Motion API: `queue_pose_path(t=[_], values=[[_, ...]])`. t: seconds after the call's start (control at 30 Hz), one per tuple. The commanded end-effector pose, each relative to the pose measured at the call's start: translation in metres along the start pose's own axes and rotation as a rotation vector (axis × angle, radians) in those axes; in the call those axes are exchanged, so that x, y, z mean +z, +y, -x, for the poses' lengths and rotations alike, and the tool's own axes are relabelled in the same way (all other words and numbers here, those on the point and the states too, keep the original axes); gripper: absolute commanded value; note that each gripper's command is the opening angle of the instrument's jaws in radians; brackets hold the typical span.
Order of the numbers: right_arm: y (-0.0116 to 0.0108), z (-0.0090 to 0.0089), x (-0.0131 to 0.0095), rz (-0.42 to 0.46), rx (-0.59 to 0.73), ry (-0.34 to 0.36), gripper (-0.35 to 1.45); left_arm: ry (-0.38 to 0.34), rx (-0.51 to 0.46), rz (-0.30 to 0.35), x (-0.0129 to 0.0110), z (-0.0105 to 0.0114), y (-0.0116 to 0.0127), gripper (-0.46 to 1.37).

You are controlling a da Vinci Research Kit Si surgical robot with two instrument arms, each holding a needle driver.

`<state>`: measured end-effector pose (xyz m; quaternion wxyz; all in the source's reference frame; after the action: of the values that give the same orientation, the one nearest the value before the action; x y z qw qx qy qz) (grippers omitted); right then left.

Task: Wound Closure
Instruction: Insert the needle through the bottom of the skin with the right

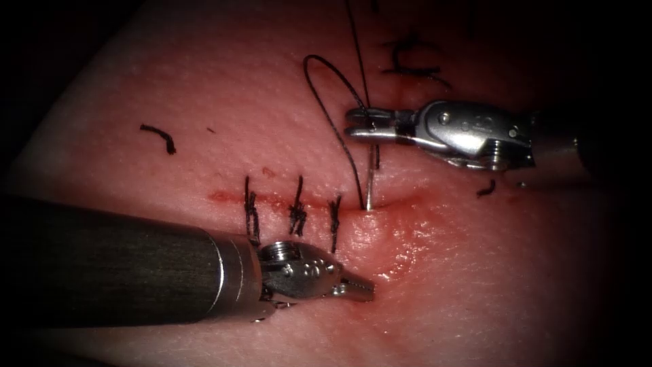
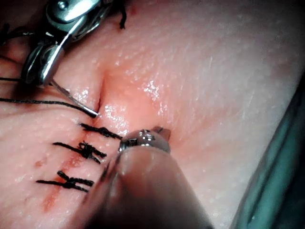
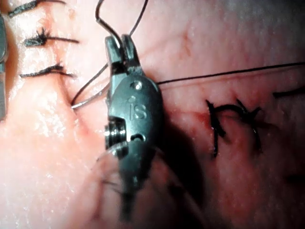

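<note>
Needle (image 1: 369,185): it stands steeply at the cut, its lower end in the tissue just right of the third stitch; my right hand clamps its upper part, though I cannot tell exactly where along the curve.
Thread (image 1: 333,102): it loops up from my right hand's tip across the far side of the cut and runs off toward the far edge of the tissue.
Cut (image 1: 407,200): it runs left to right across the middle of the tissue (image 1: 204,102); red fluid (image 1: 224,197) marks its left end.
Stitches (image 1: 296,211): three knotted ones cross the cut, side by side, left of the needle.
Right hand (image 1: 354,124): jaws together on the needle, on the far side of the cut.
Left hand (image 1: 360,291): on the near side of the cut, jaws together, holding nothing, tip resting on or just over the tissue below the third stitch.
Progress: I judge three stitches done, a fourth pass under way; the stretch of cut to the right lies unstitched.
Cut ends of thread (image 1: 158,136): loose bits lie on the far side, one toward the left edge.
Older stitching (image 1: 411,61): dark knots near the far edge.
Hard to make out: the needle's point is buried, and whether it reaches the near lip I cannot tell.
</note>
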<state>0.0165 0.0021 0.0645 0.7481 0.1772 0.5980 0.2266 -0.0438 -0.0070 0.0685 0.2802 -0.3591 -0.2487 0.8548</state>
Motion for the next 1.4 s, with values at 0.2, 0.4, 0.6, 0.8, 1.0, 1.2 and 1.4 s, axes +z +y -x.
queue_pose_path(t=[0.2, 0.4, 0.6, 0.8, 1.0, 1.2, 1.4], values=[[0.0009, -0.0002, 0.0005, -0.027, 0.158, 0.007, -0.35, -0.001, -0.001, 0.004, 0.0003, 0.0006, 0.0003, -0.35], [0.0014, 0.0005, 0.0011, -0.115, 0.442, 0.019, -0.35, -0.002, 0.001, 0.003, 0.0005, 0.0008, 0.0003, -0.35], [0.0006, 0.0018, 0.0020, -0.194, 0.589, 0.054, -0.35, -0.002, 0.002, 0.004, 0.0004, 0.0010, 0.0003, -0.35], [0.0004, 0.0019, 0.0021, -0.179, 0.766, 0.078, -0.35, -0.002, 0.005, 0.007, 0.0001, 0.0012, 0.0002, -0.35], [0.0008, 0.0018, 0.0023, -0.186, 0.922, 0.120, -0.35, -0.003, 0.012, 0.006, 0.0002, 0.0014, 0.0003, -0.35], [0.0004, 0.0024, 0.0025, -0.180, 1.061, 0.037, -0.35, -0.003, 0.013, 0.005, 0.0002, 0.0016, 0.0003, -0.35], [-0.0008, 0.0033, 0.0029, -0.235, 1.236, -0.023, -0.35, -0.003, 0.019, 0.006, 0.0002, 0.0016, 0.0003, -0.35]])
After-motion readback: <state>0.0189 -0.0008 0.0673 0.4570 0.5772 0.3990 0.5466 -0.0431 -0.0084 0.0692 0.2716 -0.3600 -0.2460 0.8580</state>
